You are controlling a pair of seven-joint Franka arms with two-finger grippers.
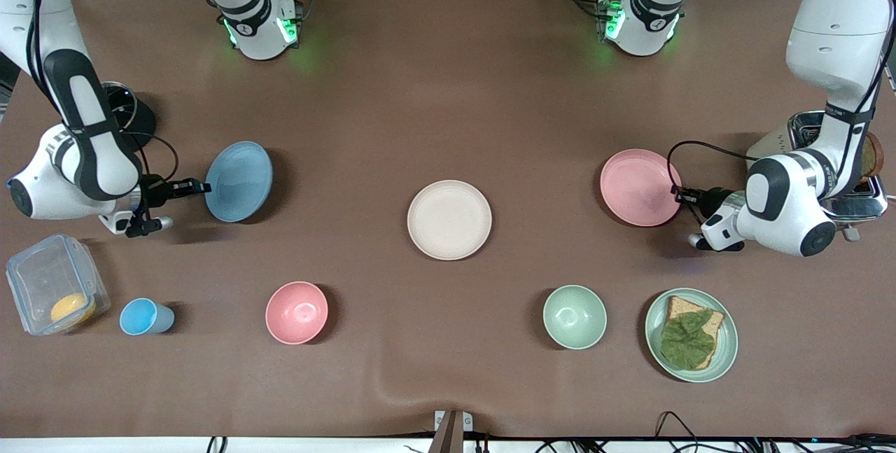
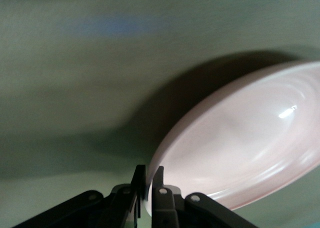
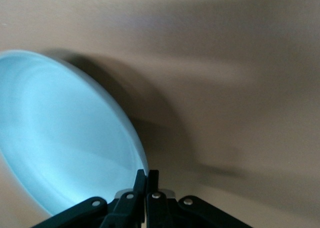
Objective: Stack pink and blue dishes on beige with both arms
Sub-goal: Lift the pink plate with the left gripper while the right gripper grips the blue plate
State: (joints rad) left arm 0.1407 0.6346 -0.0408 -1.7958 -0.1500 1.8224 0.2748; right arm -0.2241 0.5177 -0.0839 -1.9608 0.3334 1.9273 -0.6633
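Blue rim gripped, nothing stacked. Right gripper [image 1: 199, 187] clamps blue plate [image 1: 239, 180], frame left; left gripper [image 1: 682, 194] closing on pink plate [image 1: 639, 187], frame right. Beige plate [image 1: 449, 219] bare, centre worktop [image 1: 448, 89].

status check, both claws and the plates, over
Left claw closing on pink plate rim; right claw shut on blue plate rim. Blue plate tilted. Beige plate bare at table centre, nothing in between.

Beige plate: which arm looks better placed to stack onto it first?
Neither clearly. The right gripper pinches the blue plate, the left gripper is closing on the pink plate; the beige plate sits between.
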